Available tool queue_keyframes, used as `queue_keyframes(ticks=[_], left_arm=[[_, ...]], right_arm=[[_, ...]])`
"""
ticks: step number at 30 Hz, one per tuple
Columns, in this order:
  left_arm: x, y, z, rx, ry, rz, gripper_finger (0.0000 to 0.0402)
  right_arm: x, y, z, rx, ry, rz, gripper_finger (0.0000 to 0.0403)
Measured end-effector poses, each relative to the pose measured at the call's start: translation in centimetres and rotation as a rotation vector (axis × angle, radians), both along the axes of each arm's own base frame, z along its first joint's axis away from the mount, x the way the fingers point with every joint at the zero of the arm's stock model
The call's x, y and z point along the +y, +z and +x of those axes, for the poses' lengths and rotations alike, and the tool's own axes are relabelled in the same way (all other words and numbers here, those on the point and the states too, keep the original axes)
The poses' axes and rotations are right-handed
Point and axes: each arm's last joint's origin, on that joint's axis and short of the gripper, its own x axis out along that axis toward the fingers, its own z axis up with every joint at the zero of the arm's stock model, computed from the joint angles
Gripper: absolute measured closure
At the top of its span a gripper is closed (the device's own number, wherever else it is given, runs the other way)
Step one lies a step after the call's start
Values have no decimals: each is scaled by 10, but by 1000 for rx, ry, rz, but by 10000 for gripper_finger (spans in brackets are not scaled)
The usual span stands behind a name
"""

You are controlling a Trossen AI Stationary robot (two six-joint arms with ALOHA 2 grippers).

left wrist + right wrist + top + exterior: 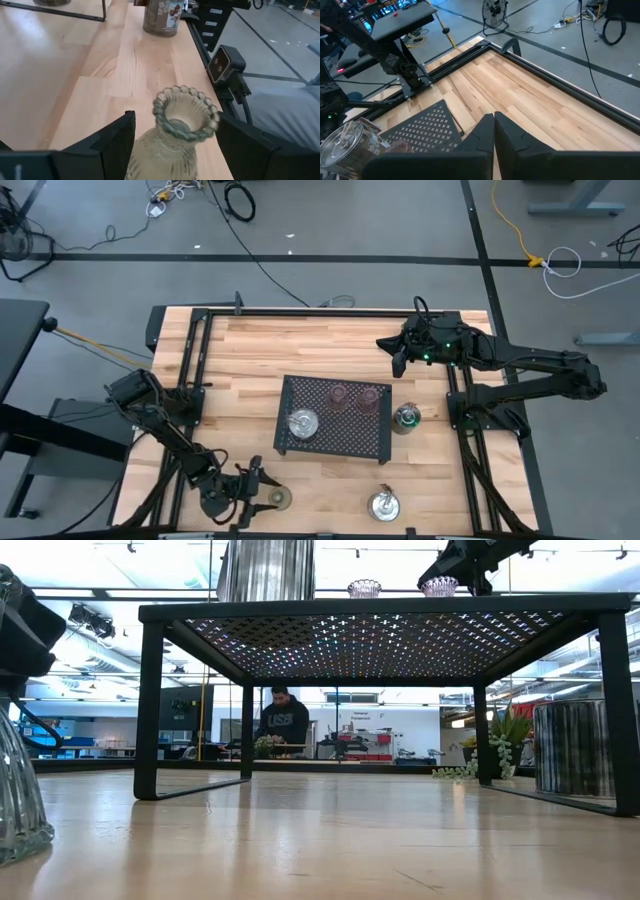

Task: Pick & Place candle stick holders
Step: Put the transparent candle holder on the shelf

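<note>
I count three candle stick holders on the tray (380,445), three left on the surface; left tool (175,145) straddles the olive-green holder (182,125), fingers wide; right tool (494,122) closed, empty.

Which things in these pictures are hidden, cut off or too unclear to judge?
- Olive holder: left wrist view, base cut off by the bottom edge and hidden between the left end effector's fingers; contact unclear.
- Silver holder: low view, top cut off by the upper edge.
- Pink holders: high view, too small for detail against the tray.
</note>
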Motion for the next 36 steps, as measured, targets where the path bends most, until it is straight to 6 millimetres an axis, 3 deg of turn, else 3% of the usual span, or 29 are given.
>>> queue_keyframes(ticks=[36], left_arm=[[11,0,15,10,-5,27,134]], right_arm=[[0,0,0,-1,-1,3,389]])
